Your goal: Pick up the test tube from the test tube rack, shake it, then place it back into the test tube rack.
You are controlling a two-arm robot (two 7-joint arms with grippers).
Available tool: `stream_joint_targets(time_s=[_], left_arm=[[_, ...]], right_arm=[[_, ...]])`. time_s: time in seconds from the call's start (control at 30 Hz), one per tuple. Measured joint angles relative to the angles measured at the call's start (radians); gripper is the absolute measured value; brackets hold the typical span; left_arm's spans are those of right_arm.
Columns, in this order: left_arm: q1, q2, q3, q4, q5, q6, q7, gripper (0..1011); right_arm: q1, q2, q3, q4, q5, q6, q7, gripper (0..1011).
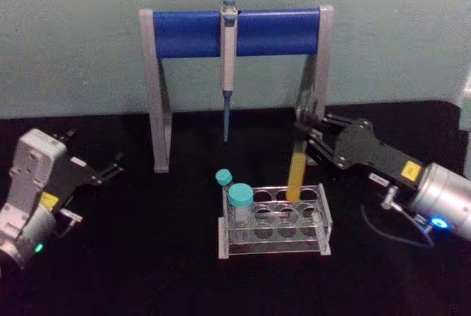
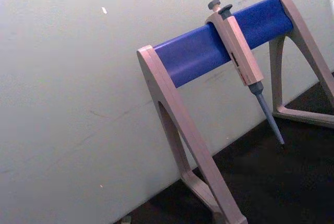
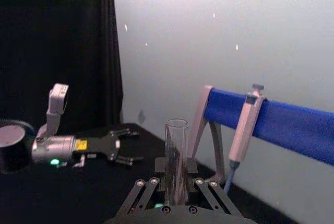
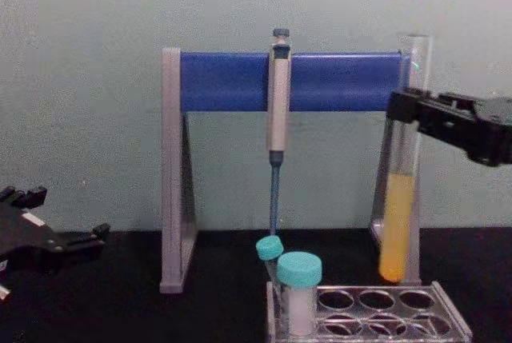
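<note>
A grey-and-blue pipette stand (image 1: 199, 32) rises behind the low clear plastic rack (image 1: 324, 222). Our right tool (image 1: 305, 138) grips the long glass tube (image 1: 296, 172), yellow-bottomed, upright above its back row; our left tool (image 1: 110, 169) idles open, left bench (image 1: 147, 272) edge.

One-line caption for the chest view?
Right gripper holds the test tube upright over the rack; left gripper parked at left.

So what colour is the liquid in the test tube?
Yellow, in the lower part of the test tube, gripped by the right gripper; clearest in the chest view.
</note>
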Motion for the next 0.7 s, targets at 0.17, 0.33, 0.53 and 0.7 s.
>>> stream_joint_targets(time_s=[0.17,0.33,0.53,0.7], left_arm=[[0.000,0.000,0.000,0.000,0.000,0.000,0.000,1001],[0.000,0.000,0.000,0.000,0.000,0.000,0.000,1001],[0.000,0.000,0.000,0.000,0.000,0.000,0.000,1001],[0.000,0.000,0.000,0.000,0.000,0.000,0.000,1001]], right_arm=[[-0.044,0.057,0.026,-0.057,0.012,0.031,-0.038,229],[-0.086,0.093,0.059,-0.097,-0.012,0.036,-0.120,229],[-0.092,0.087,0.079,-0.108,-0.084,0.028,-0.202,229],[-0.065,0.059,0.079,-0.092,-0.143,0.021,-0.240,229]])
